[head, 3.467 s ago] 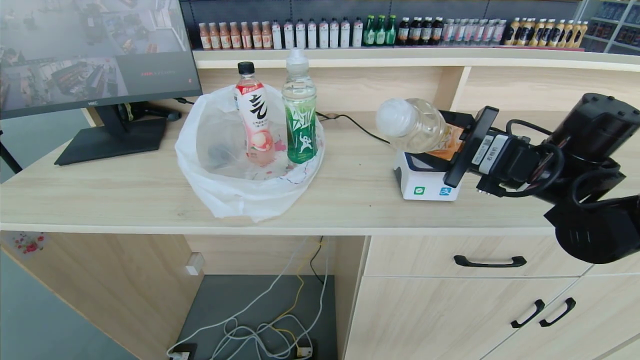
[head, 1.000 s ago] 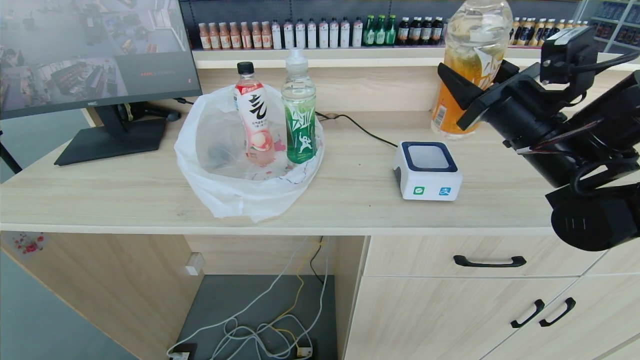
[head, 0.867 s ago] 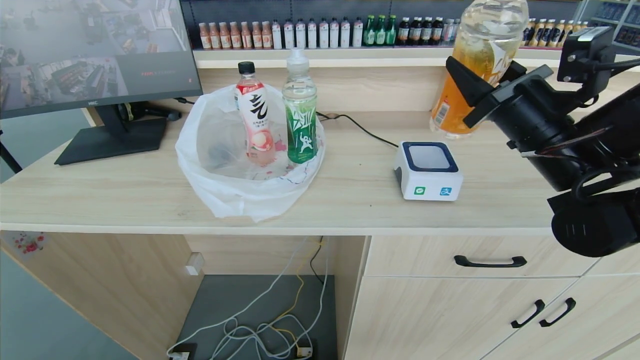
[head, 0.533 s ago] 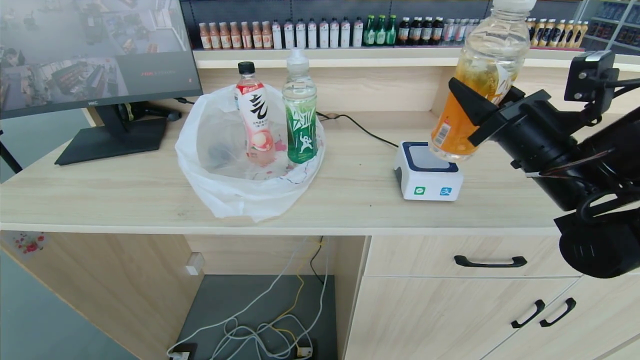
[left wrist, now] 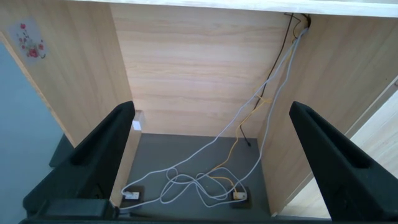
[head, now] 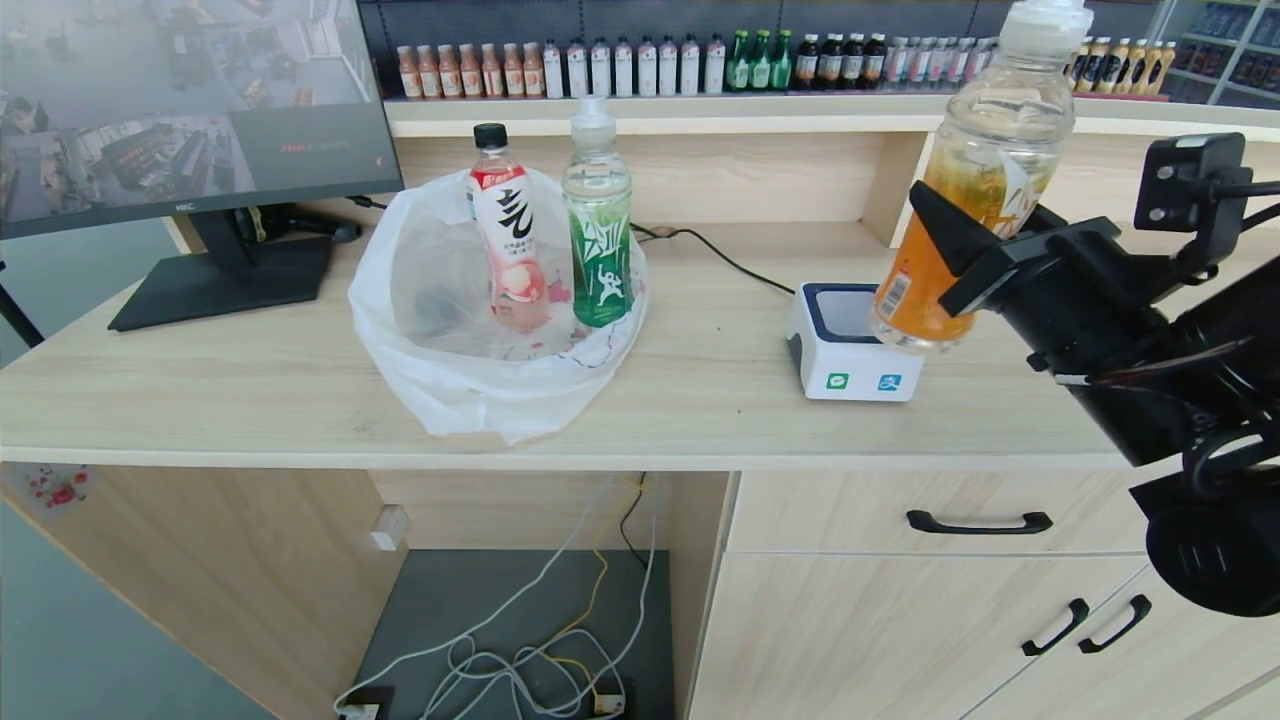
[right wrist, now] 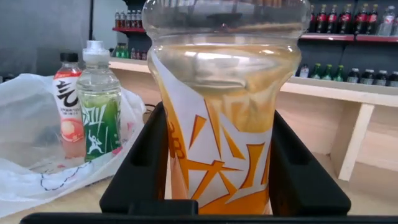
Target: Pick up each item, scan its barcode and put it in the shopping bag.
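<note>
Orange bottle (head: pixel 985 140): was turned upright off the scanner (head: pixel 845 365), judged scanned.
Right pincer (head: pixel 965 235): was kept clenched on it.
Shopping bag (head: pixel 470 390): drop outstanding.

Bright, even light falls from overhead on the counter (head: pixel 700 400). The shopping bag (head: pixel 470 390) and the scanner (head: pixel 850 375) throw only faint, soft shadows. Pale glints sit on the clear upper part of the orange bottle (head: pixel 990 130), clamped between the right gripper's (head: pixel 975 235) jaws. Beyond the left gripper's (left wrist: pixel 211 109) spread jaws the recess under the counter lies in shade, its floor darkest; the jaws themselves show as near silhouettes.
</note>
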### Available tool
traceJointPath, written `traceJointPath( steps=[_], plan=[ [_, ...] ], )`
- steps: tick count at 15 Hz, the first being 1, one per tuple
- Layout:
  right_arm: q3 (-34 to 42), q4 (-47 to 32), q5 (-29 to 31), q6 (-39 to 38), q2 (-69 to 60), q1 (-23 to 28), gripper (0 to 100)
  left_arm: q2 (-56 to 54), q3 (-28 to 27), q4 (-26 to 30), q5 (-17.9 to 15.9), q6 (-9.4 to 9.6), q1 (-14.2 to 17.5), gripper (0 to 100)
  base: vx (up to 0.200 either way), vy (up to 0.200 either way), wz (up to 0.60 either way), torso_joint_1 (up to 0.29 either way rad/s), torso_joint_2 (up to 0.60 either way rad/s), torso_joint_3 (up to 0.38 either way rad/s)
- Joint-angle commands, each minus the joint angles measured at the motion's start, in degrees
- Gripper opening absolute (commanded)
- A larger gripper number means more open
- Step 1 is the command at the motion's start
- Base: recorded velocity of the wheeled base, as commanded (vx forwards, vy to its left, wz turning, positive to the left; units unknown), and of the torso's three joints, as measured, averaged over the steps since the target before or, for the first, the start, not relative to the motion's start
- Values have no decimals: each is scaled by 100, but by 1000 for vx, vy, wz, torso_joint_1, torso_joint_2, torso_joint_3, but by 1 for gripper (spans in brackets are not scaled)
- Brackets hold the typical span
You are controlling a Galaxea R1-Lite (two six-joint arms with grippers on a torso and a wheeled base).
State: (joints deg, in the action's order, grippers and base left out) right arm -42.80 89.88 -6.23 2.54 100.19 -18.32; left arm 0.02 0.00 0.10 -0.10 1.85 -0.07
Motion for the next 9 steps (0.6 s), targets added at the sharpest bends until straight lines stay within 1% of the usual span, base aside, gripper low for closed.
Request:
traceJointPath(
  steps=[1, 4, 6, 9],
  plan=[
    [-185, 12, 403, -95, 35, -347, 0, -2, 0, -1, 1, -1, -1, 100, 0, 0, 0, 0, 0, 0],
    [-158, 12, 447, -104, -17, -409, 0, -2, 0, -1, 1, -18, -1, 100, 0, 0, 0, 0, 0, 0],
    [-158, 12, 438, -210, -26, -400, 0, -2, 0, -10, 1, -133, -1, 100, 0, 0, 0, 0, 0, 0],
    [-185, 12, 438, -201, -70, -409, 0, -2, 0, -10, 1, -177, -1, 100, 0, 200, 0, 2, 2, 9]
  ],
)
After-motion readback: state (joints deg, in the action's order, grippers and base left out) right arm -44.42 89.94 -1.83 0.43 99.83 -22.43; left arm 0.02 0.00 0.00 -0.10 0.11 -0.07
